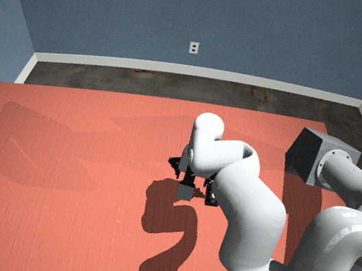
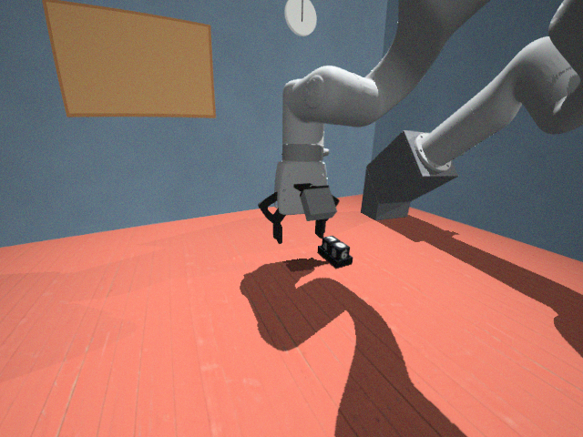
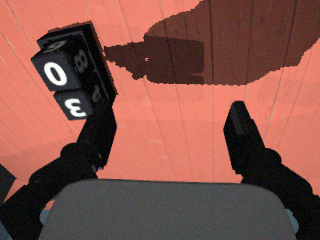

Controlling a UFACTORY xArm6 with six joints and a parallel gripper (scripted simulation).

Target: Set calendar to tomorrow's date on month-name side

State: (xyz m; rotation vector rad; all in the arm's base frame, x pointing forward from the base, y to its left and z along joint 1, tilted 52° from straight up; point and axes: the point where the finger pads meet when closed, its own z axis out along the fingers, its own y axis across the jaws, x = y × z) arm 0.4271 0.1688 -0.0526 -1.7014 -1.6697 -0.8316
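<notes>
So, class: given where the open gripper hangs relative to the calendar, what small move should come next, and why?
Probably shift the gripper sideways until it is centred over the calendar. Its fingers are wide open and empty, but the cubes lie beside one finger, not between the two.
</notes>
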